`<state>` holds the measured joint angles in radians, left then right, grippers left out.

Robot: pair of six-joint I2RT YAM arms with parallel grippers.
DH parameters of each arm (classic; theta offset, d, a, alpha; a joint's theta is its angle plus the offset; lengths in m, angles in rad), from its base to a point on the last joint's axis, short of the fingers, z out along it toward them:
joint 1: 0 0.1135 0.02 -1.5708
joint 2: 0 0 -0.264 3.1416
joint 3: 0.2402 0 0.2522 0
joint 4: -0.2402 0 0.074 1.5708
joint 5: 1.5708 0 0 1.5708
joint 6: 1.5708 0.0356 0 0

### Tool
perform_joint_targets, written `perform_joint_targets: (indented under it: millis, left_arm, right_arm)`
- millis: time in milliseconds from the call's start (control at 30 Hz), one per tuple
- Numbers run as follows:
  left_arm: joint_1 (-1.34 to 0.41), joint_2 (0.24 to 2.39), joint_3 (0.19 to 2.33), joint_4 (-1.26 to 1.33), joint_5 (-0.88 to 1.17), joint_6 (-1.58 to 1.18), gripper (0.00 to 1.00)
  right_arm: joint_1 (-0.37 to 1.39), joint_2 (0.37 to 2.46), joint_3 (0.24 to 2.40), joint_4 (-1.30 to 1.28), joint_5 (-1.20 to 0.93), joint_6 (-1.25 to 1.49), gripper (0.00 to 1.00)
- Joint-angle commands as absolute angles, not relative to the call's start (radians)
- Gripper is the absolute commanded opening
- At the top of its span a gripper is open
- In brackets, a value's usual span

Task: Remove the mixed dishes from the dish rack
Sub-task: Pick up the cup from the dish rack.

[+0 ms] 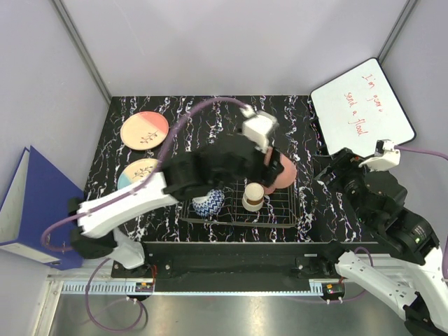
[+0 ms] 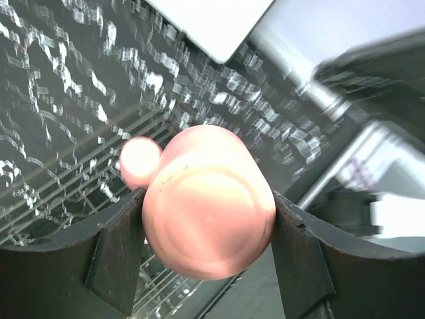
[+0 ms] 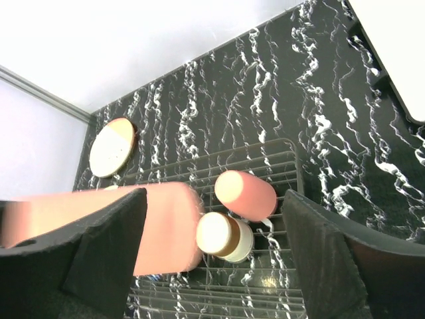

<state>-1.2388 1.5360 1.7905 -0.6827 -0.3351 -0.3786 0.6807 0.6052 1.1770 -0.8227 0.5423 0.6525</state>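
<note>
Dish rack [image 1: 280,208] by near edge | right gripper [image 3: 214,196] jaws spread wide, empty, toward right edge, likely giving room | patterned bowl [image 1: 208,203] in rack's left end | pink cup [image 2: 209,219] clamped in left gripper [image 2: 207,199] over rack for lift-out | cream cup [image 1: 252,197] racked

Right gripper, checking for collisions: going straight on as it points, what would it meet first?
Probably the pink cup held in the left gripper; depth is unclear.

Overhead, my left arm [image 1: 199,171] hides part of the dish rack [image 1: 283,208]; in left wrist view the surface [image 2: 40,80] is blurred.
</note>
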Motion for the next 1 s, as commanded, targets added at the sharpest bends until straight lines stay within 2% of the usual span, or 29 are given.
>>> perform_joint_targets:
  millis: [0, 33, 67, 167, 233, 300, 367, 467, 633, 967]
  left_arm:
    - [-1.097, 1.275, 1.656, -0.436, -0.113, -0.458, 0.0]
    - [-0.989, 1.152, 1.506, -0.357, -0.047, -0.53, 0.0]
    - [-0.926, 1.102, 1.432, -0.196, 0.022, -0.572, 0.0]
    - [-0.648, 0.984, 1.215, 0.071, 0.312, -0.785, 0.0]
    - [-0.477, 0.991, 1.11, 0.219, 0.541, -1.0, 0.0]
    - [-0.407, 1.051, 1.037, 0.557, 0.696, -1.182, 0.0]
    - [-0.371, 1.113, 0.951, 0.888, 0.733, -1.417, 0.0]
    - [-0.373, 1.219, 0.907, 1.151, 0.746, -1.598, 0.0]
    - [-0.376, 1.269, 0.881, 1.183, 0.738, -1.625, 0.0]
    - [-0.402, 1.261, 0.902, 1.086, 0.739, -1.566, 0.0]
  right_arm:
    - [0.686, 0.507, 1.088, -0.616, 0.571, 0.702, 0.84]
    - [0.687, 0.459, 0.986, -0.541, 0.555, 0.715, 0.82]
    - [0.686, 0.419, 0.941, -0.388, 0.522, 0.713, 0.87]
    - [0.687, 0.374, 0.897, -0.293, 0.361, 0.669, 0.98]
    - [0.686, 0.425, 0.92, -0.29, 0.258, 0.655, 0.99]
    - [0.686, 0.463, 0.913, -0.215, 0.131, 0.655, 0.98]
    - [0.686, 0.479, 0.884, -0.11, 0.074, 0.672, 0.96]
    - [0.687, 0.535, 0.868, -0.023, 0.003, 0.681, 0.93]
    - [0.687, 0.6, 0.888, 0.118, -0.103, 0.661, 0.83]
    - [0.686, 0.788, 0.956, 0.169, -0.138, 0.609, 0.8]
